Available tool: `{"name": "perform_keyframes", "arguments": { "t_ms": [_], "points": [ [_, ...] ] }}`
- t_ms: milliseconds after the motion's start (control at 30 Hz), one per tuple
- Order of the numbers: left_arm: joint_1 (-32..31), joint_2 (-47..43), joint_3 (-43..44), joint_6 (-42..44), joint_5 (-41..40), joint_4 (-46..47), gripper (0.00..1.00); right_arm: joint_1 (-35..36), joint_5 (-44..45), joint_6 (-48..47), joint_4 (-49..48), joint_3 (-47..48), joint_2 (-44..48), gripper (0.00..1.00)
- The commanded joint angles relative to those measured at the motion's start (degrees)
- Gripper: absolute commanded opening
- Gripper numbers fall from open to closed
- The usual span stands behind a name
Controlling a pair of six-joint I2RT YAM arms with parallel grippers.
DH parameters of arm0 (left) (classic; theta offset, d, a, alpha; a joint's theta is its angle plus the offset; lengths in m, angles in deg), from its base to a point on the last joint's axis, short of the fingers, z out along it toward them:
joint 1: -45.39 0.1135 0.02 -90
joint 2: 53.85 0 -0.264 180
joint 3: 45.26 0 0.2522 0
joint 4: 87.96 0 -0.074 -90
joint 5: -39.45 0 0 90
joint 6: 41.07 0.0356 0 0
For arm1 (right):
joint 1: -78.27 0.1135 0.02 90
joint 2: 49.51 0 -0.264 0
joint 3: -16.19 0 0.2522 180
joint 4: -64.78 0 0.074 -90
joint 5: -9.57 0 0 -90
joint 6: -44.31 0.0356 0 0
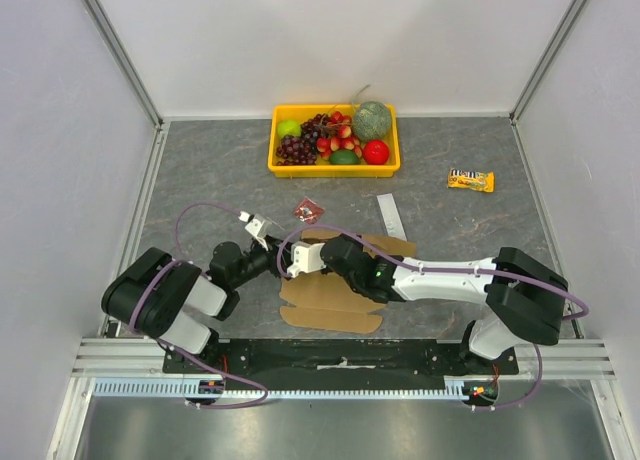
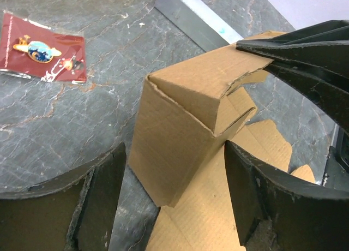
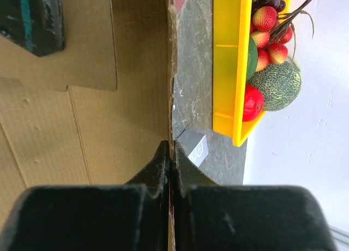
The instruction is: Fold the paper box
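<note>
The paper box (image 1: 335, 305) is a brown cardboard sheet lying between the arms near the front, with one wall folded upright. In the left wrist view this upright wall (image 2: 182, 131) stands between my left gripper's (image 2: 174, 153) open fingers (image 2: 103, 196), which do not grip it. My left gripper (image 1: 298, 260) is at the box's left end. My right gripper (image 1: 335, 252) is shut on the upright wall's top edge. The right wrist view shows its closed jaws (image 3: 170, 148) pinching the cardboard (image 3: 109, 114). Its fingers (image 2: 305, 54) also show in the left wrist view.
A yellow fruit tray (image 1: 335, 167) stands at the back and shows in the right wrist view (image 3: 224, 71). A red packet (image 1: 308, 211) and a grey bar (image 1: 389, 216) lie just behind the box. A snack bar (image 1: 470, 180) lies far right.
</note>
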Motion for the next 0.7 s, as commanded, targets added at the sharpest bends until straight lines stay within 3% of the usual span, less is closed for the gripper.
{"name": "perform_keyframes", "arguments": {
  "t_ms": [0, 367, 667],
  "points": [
    [-0.25, 1.54, -1.25, 2.2, -2.59, 8.79, 0.79, 0.26, -0.19, -1.61, -3.19, -1.56, 1.17, 0.01],
    [-2.01, 2.6, -1.61, 2.2, -4.08, 10.29, 0.79, 2.19, 1.83, -2.4, -6.8, -5.34, 3.8, 0.1],
    [-5.7, 0.76, -1.69, 2.73, -9.26, 8.62, 0.8, 3.43, 1.74, -0.74, -5.74, -6.13, 5.12, 0.3]
  ]
}}
